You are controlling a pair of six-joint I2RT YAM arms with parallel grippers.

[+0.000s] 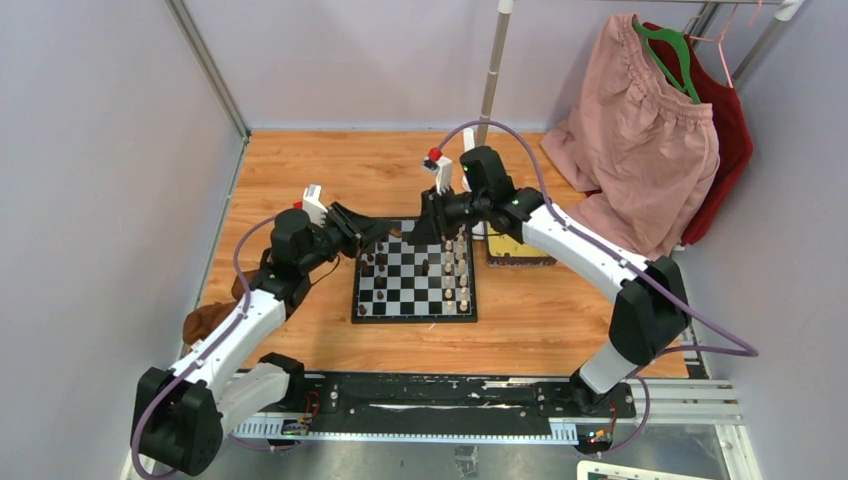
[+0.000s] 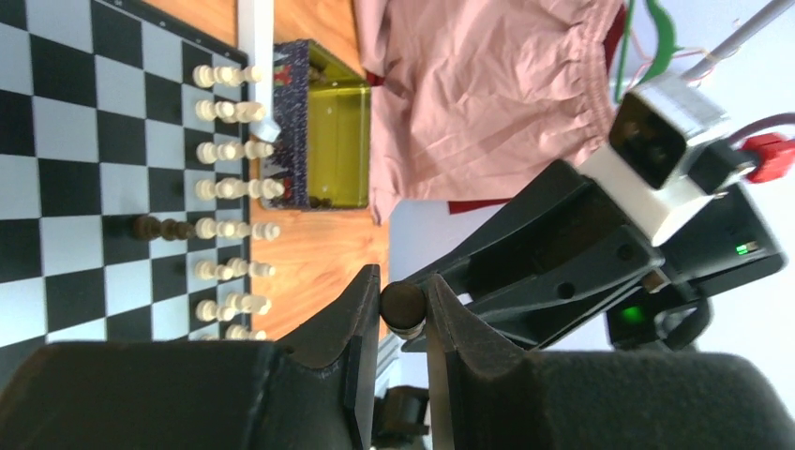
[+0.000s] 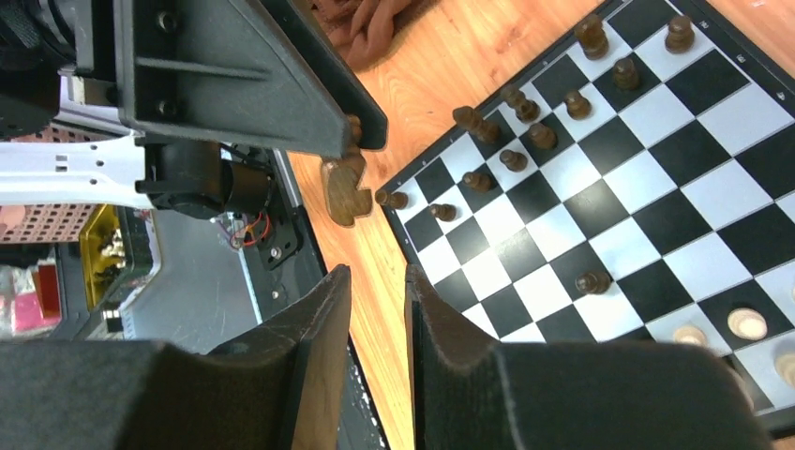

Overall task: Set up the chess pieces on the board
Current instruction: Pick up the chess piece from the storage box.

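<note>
A board [image 1: 410, 305] sits in the middle of a wooden desk [image 1: 300, 170]. Dark chess pieces [image 1: 375, 265] stand on its left side. Cream chess pieces [image 1: 460, 270] stand in rows on its right side. The left arm's fingers [image 1: 375, 233] hang over the far left corner of the board. The right arm's fingers [image 1: 432, 226] hang over its far edge. A pink cloth [image 1: 640, 140] hangs at the far right.

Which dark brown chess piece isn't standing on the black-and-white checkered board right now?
The dark brown knight pinched in the left gripper, held over the wooden table beside the board's corner. The other dark pieces all stand on squares.
</note>
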